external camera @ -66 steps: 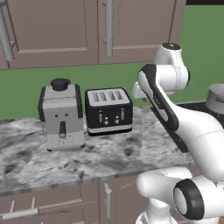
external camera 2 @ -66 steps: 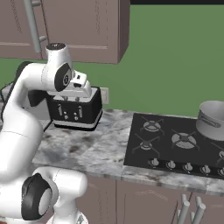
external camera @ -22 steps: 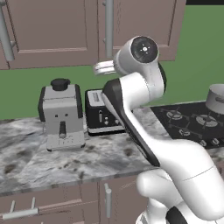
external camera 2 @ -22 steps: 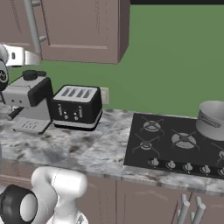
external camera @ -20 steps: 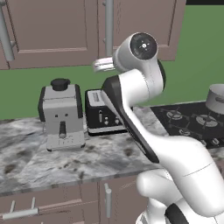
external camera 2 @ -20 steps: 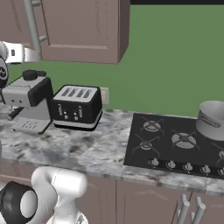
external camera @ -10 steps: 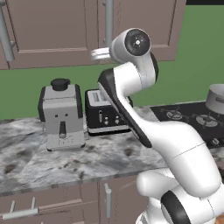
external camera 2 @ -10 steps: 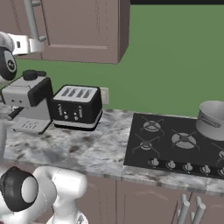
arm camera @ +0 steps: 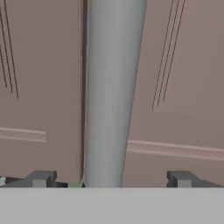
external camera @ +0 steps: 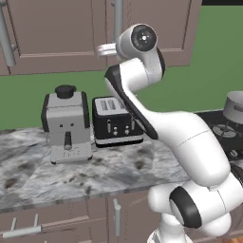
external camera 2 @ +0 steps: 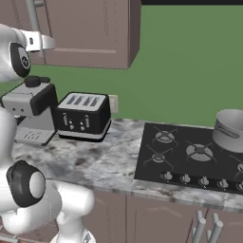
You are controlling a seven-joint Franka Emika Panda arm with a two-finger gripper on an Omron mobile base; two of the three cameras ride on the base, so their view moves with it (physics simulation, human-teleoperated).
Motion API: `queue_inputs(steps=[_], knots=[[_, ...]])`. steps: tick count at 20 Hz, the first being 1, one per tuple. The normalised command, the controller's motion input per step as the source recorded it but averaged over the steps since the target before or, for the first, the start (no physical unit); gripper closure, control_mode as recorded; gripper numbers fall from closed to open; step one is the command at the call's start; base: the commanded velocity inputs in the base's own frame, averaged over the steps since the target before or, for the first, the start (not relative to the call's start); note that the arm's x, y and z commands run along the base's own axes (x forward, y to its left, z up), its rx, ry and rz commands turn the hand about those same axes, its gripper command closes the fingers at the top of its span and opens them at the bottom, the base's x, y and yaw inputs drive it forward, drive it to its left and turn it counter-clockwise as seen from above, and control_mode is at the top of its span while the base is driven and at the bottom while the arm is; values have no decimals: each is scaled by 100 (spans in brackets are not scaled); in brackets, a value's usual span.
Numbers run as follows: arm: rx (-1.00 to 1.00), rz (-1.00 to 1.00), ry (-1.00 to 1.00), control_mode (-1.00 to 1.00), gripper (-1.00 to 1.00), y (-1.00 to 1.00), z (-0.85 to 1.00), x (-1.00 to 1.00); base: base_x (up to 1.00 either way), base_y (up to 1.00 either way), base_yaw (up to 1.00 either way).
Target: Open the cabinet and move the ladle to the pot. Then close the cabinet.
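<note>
The cabinet (external camera: 61, 35) is seen hanging on the green wall above the counter, both doors shut, and its long silver bar handle (arm camera: 113, 92) is running upright, its long axis following the seam between the two recessed-panel doors. In the hand view the gripper (arm camera: 110, 179) is being held right at this handle, the jaws spread wide with one dark fingertip (arm camera: 41, 178) on each side of the bar and neither pressed against it. Below, a marbled grey counter (external camera: 109, 173) is carrying a coffee machine (external camera: 66, 124) and, just beside it, a black toaster (external camera: 116, 121). Further right, a black cooktop (external camera 2: 190, 159) is set into the counter, and the pot (external camera 2: 229, 129) is standing upright on a rear burner, well apart from the cabinet.
</note>
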Motion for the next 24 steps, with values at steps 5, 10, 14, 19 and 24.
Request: queue_inputs(steps=[5,10,14,19,24], knots=[[0,0,0,-100,-100,0,8,50,0,0,0],[-2,-2,0,-100,-100,0,0,55,0,0,0],[-2,-4,0,-100,100,0,-3,67,0,0,0],[-3,-5,0,-100,100,0,-3,57,0,0,0],[-2,-10,0,-100,100,-28,0,9,0,0,0]])
